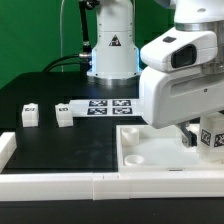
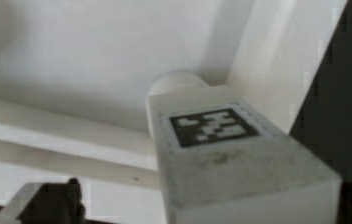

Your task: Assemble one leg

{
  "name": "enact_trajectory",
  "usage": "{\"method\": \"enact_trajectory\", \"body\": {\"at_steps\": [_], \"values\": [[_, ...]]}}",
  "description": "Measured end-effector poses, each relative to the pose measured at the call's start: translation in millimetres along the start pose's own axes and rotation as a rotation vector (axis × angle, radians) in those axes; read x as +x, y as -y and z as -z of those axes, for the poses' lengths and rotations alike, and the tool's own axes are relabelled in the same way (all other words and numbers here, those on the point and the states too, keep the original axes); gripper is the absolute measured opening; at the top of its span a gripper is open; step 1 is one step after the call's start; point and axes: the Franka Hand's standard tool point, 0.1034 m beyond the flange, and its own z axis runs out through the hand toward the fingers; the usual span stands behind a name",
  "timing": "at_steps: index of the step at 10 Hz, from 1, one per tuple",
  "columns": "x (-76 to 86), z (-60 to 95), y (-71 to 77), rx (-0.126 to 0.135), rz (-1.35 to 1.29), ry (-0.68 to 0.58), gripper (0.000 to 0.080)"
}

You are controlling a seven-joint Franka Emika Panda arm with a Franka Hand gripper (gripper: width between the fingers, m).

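Note:
A white leg (image 2: 217, 128) with a black-and-white tag stands between my fingers in the wrist view, over the corner of the white tray (image 2: 84, 60). It lies against one finger. The other finger (image 2: 48, 200) stands apart from it with a gap, so my gripper (image 2: 199, 205) is open around the leg. In the exterior view my gripper (image 1: 200, 137) hangs over the tray (image 1: 130, 150) at the right, with that leg (image 1: 212, 135) at the frame edge. Two more legs (image 1: 29, 114) (image 1: 64, 114) stand on the black table at the exterior view's left.
The marker board (image 1: 105, 105) lies on the table behind the tray. The robot base (image 1: 112, 45) stands at the back. A white rail (image 1: 60, 183) runs along the front edge, with a white piece (image 1: 6, 148) at the left.

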Motion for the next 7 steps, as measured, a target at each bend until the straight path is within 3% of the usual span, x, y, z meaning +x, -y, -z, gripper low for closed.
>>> {"method": "enact_trajectory", "body": {"at_steps": [1, 2, 3, 7], "values": [[-0.1, -0.1, 0.0, 0.0, 0.0, 0.0, 0.0649], [-0.1, -0.1, 0.0, 0.0, 0.0, 0.0, 0.0531], [-0.1, -0.2, 0.0, 0.0, 0.0, 0.0, 0.0336], [-0.1, -0.1, -0.7, 0.0, -0.045, 0.0, 0.0289]]}}
